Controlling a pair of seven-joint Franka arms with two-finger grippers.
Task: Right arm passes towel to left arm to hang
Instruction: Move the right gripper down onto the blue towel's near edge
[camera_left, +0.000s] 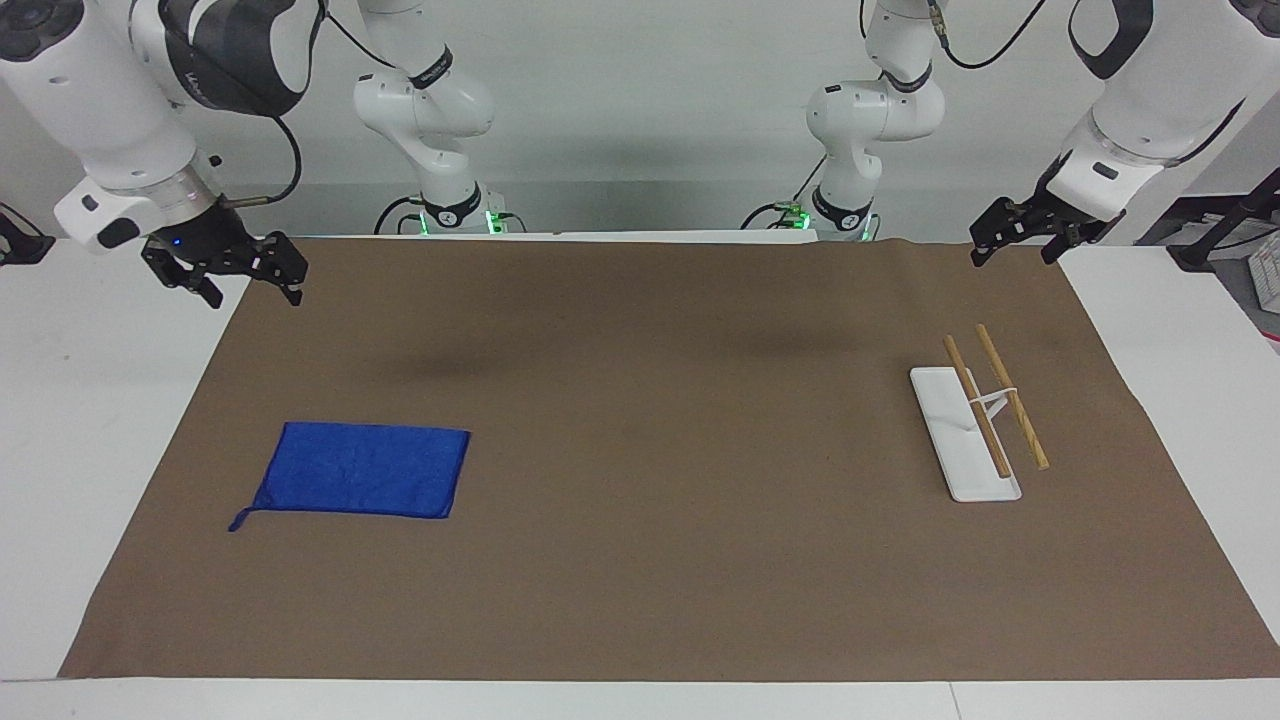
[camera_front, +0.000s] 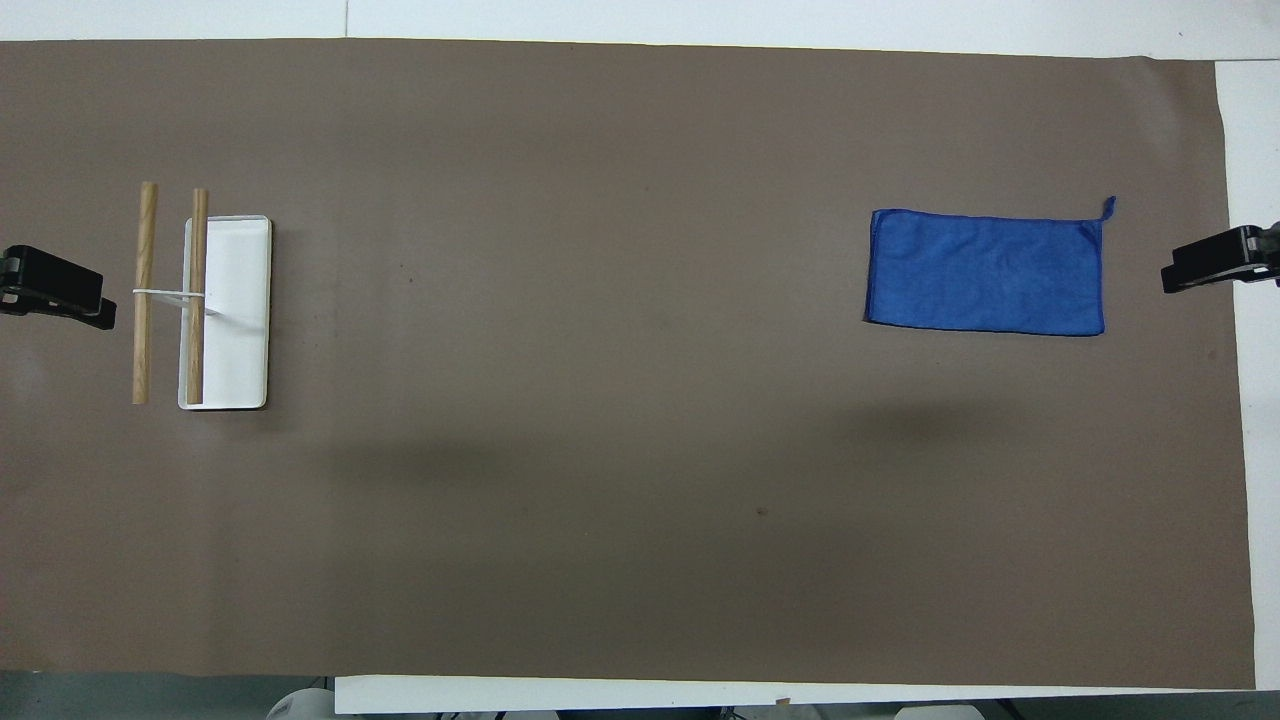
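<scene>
The blue towel (camera_left: 360, 470) lies flat on the brown mat toward the right arm's end of the table, its loop tag at one corner; it also shows in the overhead view (camera_front: 985, 272). My right gripper (camera_left: 254, 296), with the blue wrist light, hangs open and empty in the air over the mat's edge at that end, apart from the towel; its tip shows in the overhead view (camera_front: 1170, 275). My left gripper (camera_left: 1011, 259) hangs open and empty over the mat's corner at the left arm's end, near the rack; it also shows in the overhead view (camera_front: 100, 300).
A small rack, a white base tray (camera_left: 945, 420) bearing two wooden bars (camera_left: 1012, 396), stands toward the left arm's end; it also shows in the overhead view (camera_front: 240, 310). The brown mat (camera_left: 640, 420) covers most of the white table.
</scene>
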